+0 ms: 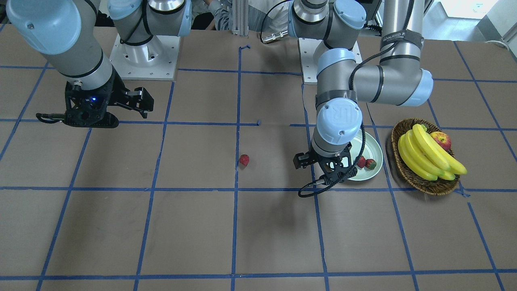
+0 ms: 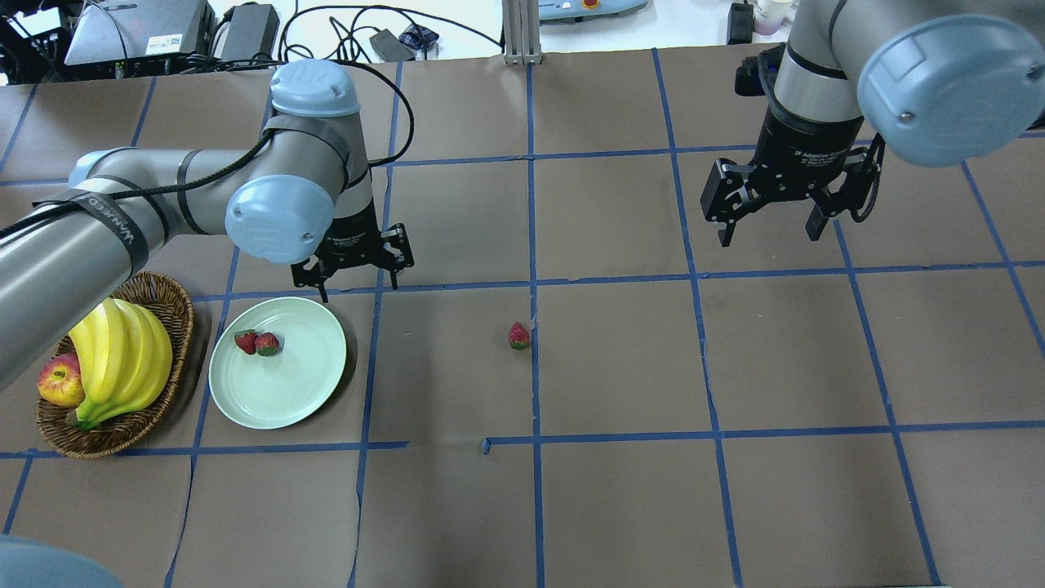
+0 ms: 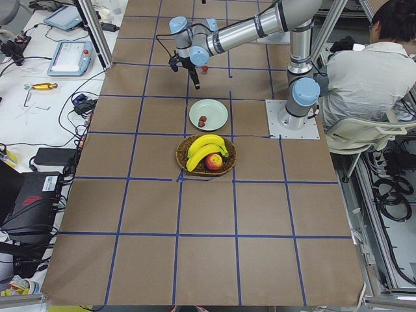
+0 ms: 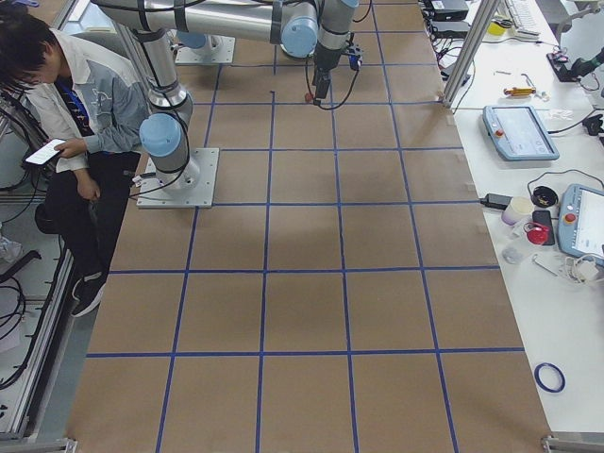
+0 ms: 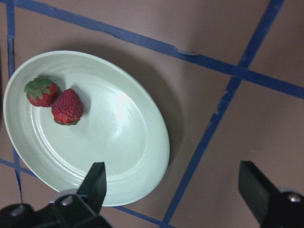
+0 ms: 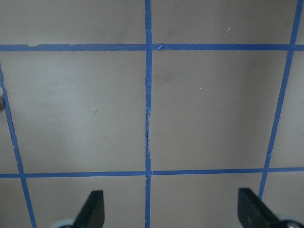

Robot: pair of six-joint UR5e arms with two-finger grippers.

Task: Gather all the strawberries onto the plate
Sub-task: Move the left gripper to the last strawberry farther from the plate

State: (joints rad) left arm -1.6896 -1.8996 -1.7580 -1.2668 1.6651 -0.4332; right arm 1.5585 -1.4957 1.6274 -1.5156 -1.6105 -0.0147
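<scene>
Mint-green plate (image 2: pixel 310 392) at lower left holds two strawberries (image 2: pixel 257 343), so your left pincer (image 2: pixel 359 282) hangs released by its rim, free for the third strawberry (image 2: pixel 518 336) mid-frame

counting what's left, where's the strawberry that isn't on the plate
In the overhead view the loose strawberry sits alone, right of the plate, beside the central blue tape line.

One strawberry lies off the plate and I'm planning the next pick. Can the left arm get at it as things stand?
Probably yes. The left claw hangs open and empty near the plate, and nothing stands between it and the lone strawberry.
</scene>
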